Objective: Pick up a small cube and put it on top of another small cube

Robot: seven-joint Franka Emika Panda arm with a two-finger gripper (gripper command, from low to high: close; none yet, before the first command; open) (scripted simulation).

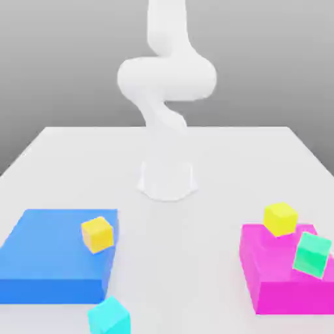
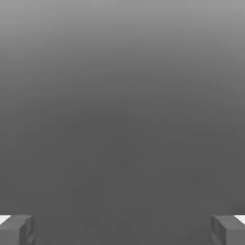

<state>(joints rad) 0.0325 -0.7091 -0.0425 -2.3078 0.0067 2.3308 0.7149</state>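
Spread wide, the tool [image 2: 122,229] has its two grey fingertips [image 2: 16,229] at opposite sides of the hand view with nothing between them, only plain grey background beyond.

Nearest in the exterior view, the small cyan cube [image 1: 109,317] sits on the white tabletop [image 1: 176,261], just off the near corner of the blue block [image 1: 45,258] and close to the tabletop's front edge. One yellow cube [image 1: 98,234] sits tilted on the blue block's top, near that block's inner edge. At the exterior view's right, the mint-green cube [image 1: 312,254] rests tilted on the magenta block [image 1: 280,274], toward its outer side, and another yellow cube [image 1: 280,218] perches at that block's far edge. Between the two blocks runs a bare strip of tabletop leading back to the arm's base [image 1: 167,179]. Farther off, the white arm [image 1: 166,78] rises and curls above the open far half of the tabletop.
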